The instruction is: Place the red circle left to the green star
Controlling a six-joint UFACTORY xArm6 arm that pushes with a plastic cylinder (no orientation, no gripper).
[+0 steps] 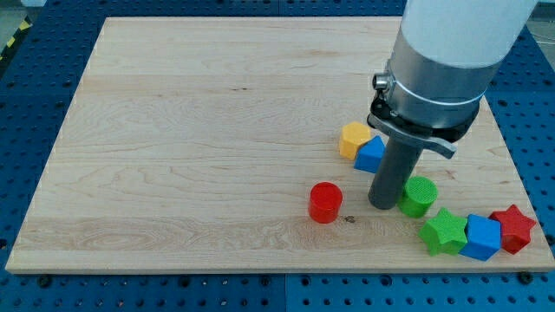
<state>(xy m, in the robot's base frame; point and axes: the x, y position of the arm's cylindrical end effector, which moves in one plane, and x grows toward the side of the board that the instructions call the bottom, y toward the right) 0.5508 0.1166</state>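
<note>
Nearest the view's bottom, right side: a row of three blocks touching one another — green star point(444, 231), blue cube point(482, 237), red star point(513, 228), left to right. The star's left flank looks open, no block against it.

Next row up: red circle point(325, 202), a short cylinder standing alone on the desk point(173, 130), well to the view's left of the green star. Just right of it, my tip point(382, 204) rests on the wood, apart from the red circle and touching or nearly touching the green circle point(418, 196) on its right.

Further back: blue block point(371, 154), shape partly hidden by the rod, pressed against a yellow block point(354, 139), roughly hexagonal.

No claw on this rig: a bare rod, so nothing opens, closes or grips.

Judgement: the tip sits on the wrong side of the red circle for a rightward push. Best to route round it, below or above, to its left face, then push right and slightly down along a line through its centre, slowly. Stop just short of the green star so the row is not shunted. Watch the green circle: it lies near the path and could be dragged along.
</note>
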